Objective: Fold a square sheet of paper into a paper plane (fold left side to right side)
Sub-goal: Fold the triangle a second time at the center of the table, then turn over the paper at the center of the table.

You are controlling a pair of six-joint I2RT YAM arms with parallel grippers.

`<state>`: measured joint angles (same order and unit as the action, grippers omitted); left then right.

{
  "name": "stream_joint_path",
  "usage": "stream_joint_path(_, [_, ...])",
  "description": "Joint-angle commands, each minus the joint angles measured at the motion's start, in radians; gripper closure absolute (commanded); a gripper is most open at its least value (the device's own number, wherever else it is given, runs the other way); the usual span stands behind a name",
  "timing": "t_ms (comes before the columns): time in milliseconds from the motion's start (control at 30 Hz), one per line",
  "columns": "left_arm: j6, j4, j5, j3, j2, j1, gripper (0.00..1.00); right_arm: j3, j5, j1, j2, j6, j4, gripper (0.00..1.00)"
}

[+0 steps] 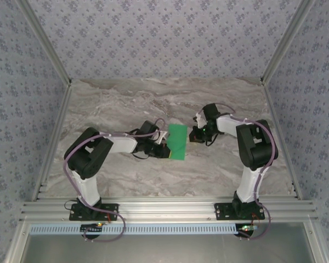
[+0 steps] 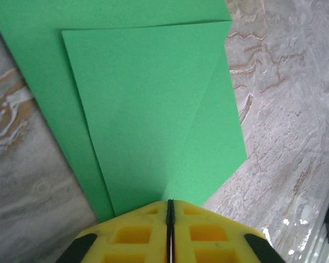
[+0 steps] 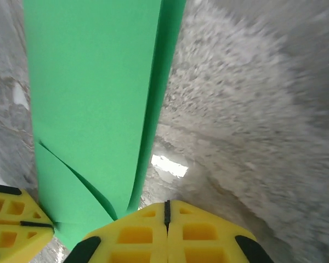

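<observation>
I see the left gripper [image 2: 170, 206] over the square sheet of paper [image 2: 153, 109]. The right gripper [image 3: 165, 205] sits beside it, jaws closed.

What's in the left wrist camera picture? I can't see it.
A sheet of green paper, folded over with its top layer sitting crooked on the bottom one, is seen against a grey marble table. The left gripper has its yellow fingers shut at the paper's near tip.
</observation>
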<state>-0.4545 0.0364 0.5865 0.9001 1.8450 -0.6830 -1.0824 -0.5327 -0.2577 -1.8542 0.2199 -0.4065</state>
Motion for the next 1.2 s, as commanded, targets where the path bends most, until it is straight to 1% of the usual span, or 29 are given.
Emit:
stream_joint_path(0, [-0.027, -0.024, 0.014, -0.024, -0.072, -0.005, 0.83, 0.054, -0.069, 0.047, 0.121, 0.027, 0.059, 0.9])
stream_joint_path(100, [-0.042, 0.004, 0.023, -0.028, -0.154, 0.002, 0.76, 0.144, -0.182, 0.07, 0.177, 0.082, 0.153, 0.78])
stream_joint_path(200, [-0.058, 0.024, 0.008, -0.049, -0.243, 0.026, 0.68, 0.239, -0.276, 0.062, 0.209, 0.151, 0.273, 0.7])
stream_joint_path(300, [-0.066, 0.016, -0.042, -0.083, -0.309, 0.058, 0.63, 0.327, -0.32, 0.036, 0.224, 0.23, 0.41, 0.61])
stream_joint_path(367, [-0.073, 0.019, -0.067, -0.112, -0.341, 0.077, 0.62, 0.355, -0.321, 0.017, 0.223, 0.257, 0.462, 0.58])
stream_joint_path(500, [-0.084, 0.034, -0.086, -0.158, -0.372, 0.099, 0.6, 0.365, -0.306, -0.023, 0.204, 0.284, 0.509, 0.56])
stream_joint_path(633, [-0.095, 0.049, -0.093, -0.182, -0.377, 0.102, 0.59, 0.341, -0.266, -0.044, 0.161, 0.312, 0.505, 0.55])
stream_joint_path(1167, [-0.083, 0.02, -0.127, -0.211, -0.43, 0.103, 0.59, 0.252, -0.197, -0.064, 0.057, 0.385, 0.46, 0.53])
